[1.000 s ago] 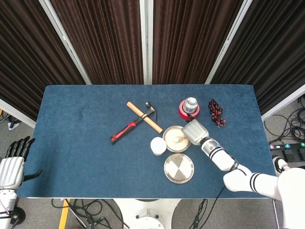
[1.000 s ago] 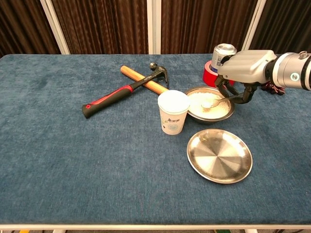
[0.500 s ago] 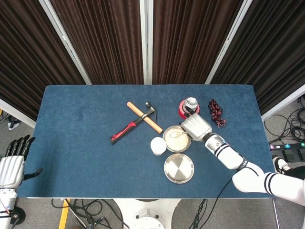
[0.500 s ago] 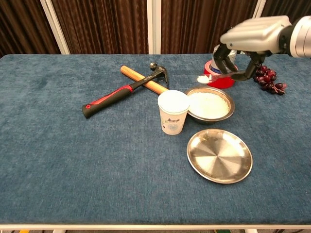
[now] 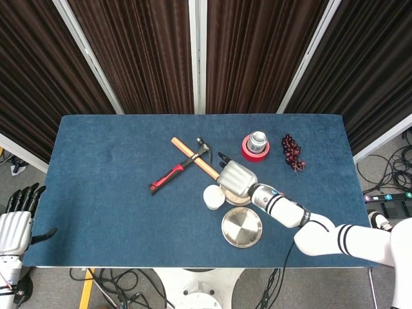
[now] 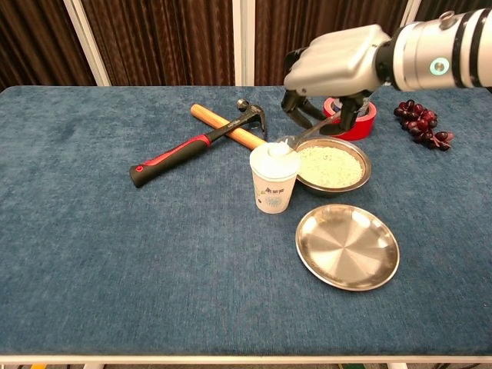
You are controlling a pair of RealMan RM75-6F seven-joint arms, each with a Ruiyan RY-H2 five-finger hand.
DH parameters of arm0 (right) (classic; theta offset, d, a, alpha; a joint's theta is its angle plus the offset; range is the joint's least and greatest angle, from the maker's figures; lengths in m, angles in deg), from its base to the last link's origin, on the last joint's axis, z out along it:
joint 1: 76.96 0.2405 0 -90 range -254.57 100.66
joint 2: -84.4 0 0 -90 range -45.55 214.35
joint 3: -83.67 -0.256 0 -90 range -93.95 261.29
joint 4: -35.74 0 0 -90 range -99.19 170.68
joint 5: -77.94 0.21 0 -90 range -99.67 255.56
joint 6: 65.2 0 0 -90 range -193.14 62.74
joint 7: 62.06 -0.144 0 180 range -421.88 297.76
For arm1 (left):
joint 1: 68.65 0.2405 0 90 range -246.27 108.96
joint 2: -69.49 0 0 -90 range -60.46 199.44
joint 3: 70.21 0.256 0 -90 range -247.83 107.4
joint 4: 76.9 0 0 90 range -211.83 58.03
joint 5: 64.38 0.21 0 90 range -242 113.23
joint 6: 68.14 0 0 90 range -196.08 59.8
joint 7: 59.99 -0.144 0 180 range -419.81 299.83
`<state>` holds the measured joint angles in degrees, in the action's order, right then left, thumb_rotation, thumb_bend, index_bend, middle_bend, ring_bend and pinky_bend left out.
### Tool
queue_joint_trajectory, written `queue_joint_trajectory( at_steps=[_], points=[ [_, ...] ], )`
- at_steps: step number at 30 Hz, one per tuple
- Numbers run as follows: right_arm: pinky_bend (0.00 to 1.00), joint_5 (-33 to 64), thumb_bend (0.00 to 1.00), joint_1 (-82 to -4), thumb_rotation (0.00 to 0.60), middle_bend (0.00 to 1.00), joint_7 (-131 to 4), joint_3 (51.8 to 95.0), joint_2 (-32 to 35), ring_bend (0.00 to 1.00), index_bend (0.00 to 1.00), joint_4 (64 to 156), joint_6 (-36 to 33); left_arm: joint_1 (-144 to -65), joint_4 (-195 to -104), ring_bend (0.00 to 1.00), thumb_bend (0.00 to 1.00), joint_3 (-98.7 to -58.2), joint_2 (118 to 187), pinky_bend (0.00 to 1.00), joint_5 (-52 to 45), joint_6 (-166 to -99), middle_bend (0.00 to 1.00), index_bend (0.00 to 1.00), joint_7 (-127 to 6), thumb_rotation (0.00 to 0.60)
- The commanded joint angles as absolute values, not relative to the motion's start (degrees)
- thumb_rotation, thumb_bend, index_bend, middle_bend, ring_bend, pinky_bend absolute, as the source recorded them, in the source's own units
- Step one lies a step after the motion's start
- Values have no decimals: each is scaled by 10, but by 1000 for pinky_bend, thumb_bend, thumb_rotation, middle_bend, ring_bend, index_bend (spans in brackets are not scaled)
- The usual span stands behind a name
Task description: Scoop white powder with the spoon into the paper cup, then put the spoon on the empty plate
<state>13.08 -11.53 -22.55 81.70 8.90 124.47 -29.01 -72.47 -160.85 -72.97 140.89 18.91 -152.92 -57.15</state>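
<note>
Spoon (image 6: 301,135) in your right hand (image 6: 332,68) now slants down from the pinching fingers toward the paper cup (image 6: 274,177), its bowl at the cup's rim and its handle running up and away to the right of the cup. Half a second ago you held it high over the red tape roll (image 6: 354,120); since then the hand has swung across the powder bowl (image 6: 332,166), which sits touching the cup's right side. The empty plate (image 6: 347,246) lies just in front of the cup and to its right, bare. Behind the cup, the hammer (image 6: 196,141) crosses a wooden stick, to the left of your right hand. Grapes (image 6: 420,123) lie well right of the cup. Your left hand (image 5: 18,217), fingers loosely spread on nothing, hangs far left of the cup, off the table edge.
</note>
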Motion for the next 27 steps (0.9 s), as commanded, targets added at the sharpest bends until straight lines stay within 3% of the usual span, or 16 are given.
queue_joint_trajectory(
  at_steps=[1, 11, 27],
  points=[
    [0, 155, 327, -76, 600, 596, -117, 842, 67, 211, 609, 1245, -284, -725, -1607, 51, 94, -730, 1410, 31, 188, -1529, 143, 126, -571, 600],
    [0, 141, 327, -32, 600, 591, 104, 887, 45, 211, 608, 1258, -226, -720, -1591, 51, 93, -728, 1419, 31, 192, -1534, 143, 126, -556, 600],
    [0, 158, 327, -24, 600, 594, 250, 912, 47, 211, 608, 1304, -163, -714, -1562, 51, 94, -725, 1432, 31, 200, -1544, 143, 126, -529, 600]
  ],
)
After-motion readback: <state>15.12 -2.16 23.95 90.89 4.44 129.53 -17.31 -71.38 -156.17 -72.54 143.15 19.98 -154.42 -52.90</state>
